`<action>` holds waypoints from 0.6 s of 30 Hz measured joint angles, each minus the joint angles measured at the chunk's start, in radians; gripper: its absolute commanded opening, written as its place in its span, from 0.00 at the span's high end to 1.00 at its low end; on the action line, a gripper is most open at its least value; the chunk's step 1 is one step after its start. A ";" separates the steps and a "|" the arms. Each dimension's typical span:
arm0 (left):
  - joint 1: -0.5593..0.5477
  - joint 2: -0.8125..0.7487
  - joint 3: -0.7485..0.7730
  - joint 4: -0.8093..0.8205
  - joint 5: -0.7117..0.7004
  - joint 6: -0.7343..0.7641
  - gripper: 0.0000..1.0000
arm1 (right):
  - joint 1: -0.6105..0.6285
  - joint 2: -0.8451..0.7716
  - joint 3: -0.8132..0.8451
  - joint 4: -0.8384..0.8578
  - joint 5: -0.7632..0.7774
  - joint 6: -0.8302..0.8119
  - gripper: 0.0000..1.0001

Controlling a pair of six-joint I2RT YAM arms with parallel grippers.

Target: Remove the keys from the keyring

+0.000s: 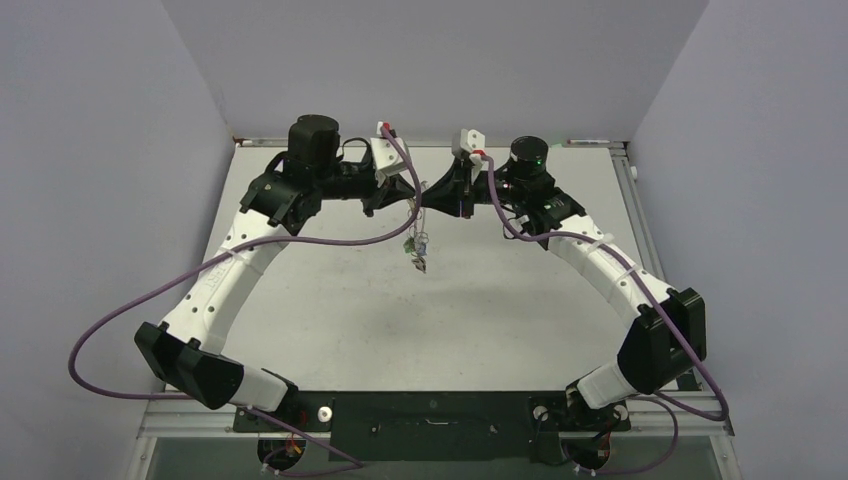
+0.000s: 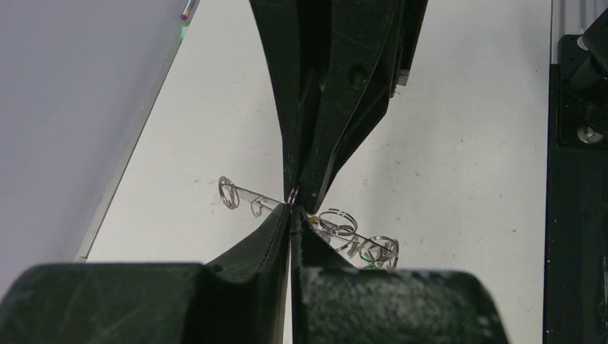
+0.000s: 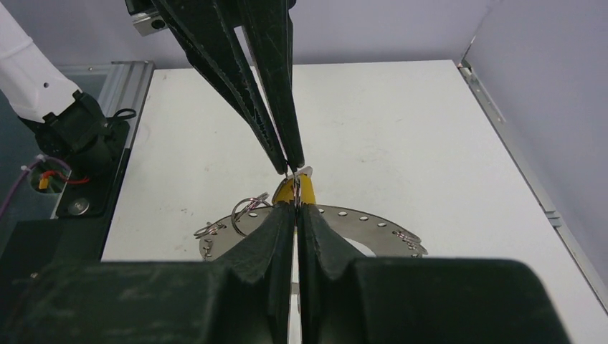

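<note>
The keyring (image 3: pixel 355 225), a flat grey disc with small holes round its rim, hangs in the air over the far middle of the table. In the left wrist view it shows edge-on as a thin strip (image 2: pixel 244 191), and my left gripper (image 2: pixel 292 213) is shut on a small split ring by it. My right gripper (image 3: pixel 295 206) is shut on a thin split ring in front of a yellow-headed key (image 3: pixel 307 192) standing up from the disc. The two grippers meet tip to tip (image 1: pixel 422 195). Small split rings (image 2: pixel 337 222) and more keys (image 1: pixel 416 248) dangle below; most of these keys are hidden in the wrist views.
The white table (image 1: pixel 480 320) lies below, with grey walls on three sides. Aluminium rails (image 1: pixel 640 215) run along its edges. Purple cables (image 1: pixel 130 310) loop off both arms, and the arm bases (image 1: pixel 430 415) sit at the near edge.
</note>
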 measured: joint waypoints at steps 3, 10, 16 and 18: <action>0.012 0.000 -0.003 0.012 -0.002 -0.025 1.00 | -0.014 -0.022 -0.046 0.103 0.020 0.061 0.95; 0.024 -0.002 -0.029 0.044 -0.013 -0.060 1.00 | -0.042 -0.040 -0.108 0.346 0.049 0.209 0.95; 0.034 -0.010 -0.051 0.088 -0.009 -0.089 0.74 | -0.046 -0.041 -0.122 0.432 0.050 0.259 0.95; 0.045 -0.020 -0.055 0.106 -0.008 -0.097 0.72 | -0.046 -0.043 -0.122 0.425 0.049 0.240 0.95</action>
